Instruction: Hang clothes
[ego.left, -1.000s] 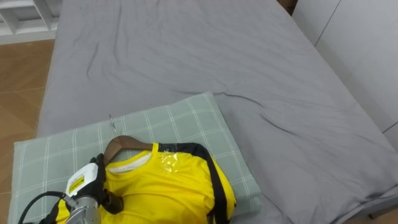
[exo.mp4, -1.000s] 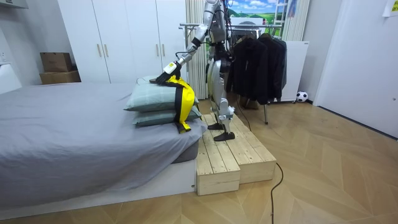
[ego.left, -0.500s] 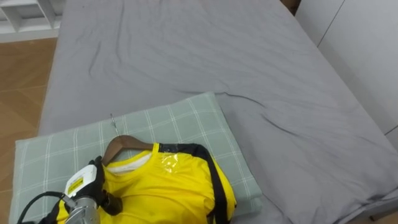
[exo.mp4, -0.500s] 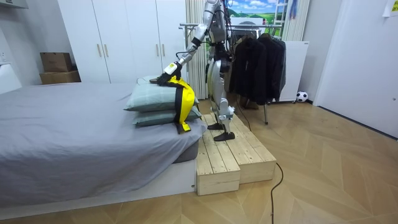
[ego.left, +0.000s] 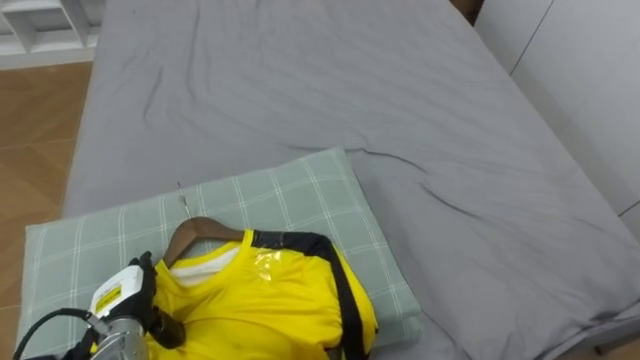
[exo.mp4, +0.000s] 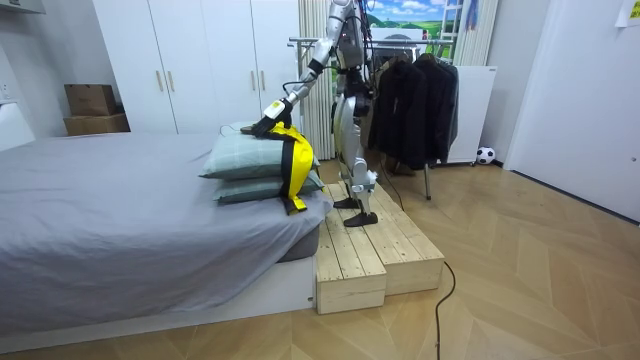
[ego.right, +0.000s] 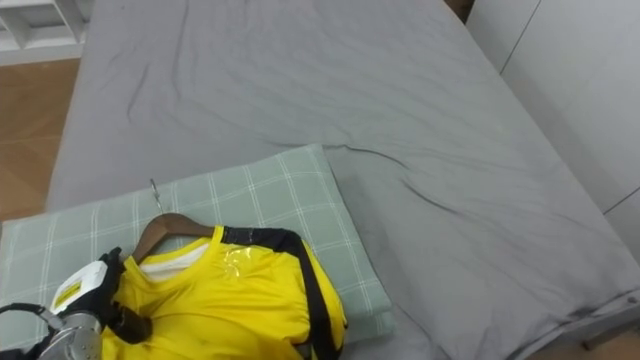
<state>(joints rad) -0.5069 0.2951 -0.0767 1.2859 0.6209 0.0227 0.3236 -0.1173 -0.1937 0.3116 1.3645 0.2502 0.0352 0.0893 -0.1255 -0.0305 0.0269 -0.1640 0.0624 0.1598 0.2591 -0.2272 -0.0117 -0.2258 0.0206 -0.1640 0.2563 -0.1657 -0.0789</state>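
The yellow shirt (ego.left: 262, 300), already threaded on its wooden hanger (ego.left: 197, 232), lies on the checked pillow (ego.left: 300, 190) atop the bed (ego.left: 300, 90), and I've set the left hand (ego.left: 125, 298) on the shoulder nearest the pillow's corner, likely for lifting, though I cannot tell whether it has gripped.

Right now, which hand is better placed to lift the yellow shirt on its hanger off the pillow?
Left: the left hand lies on the yellow shirt, right beside the wooden hanger on the pillow.
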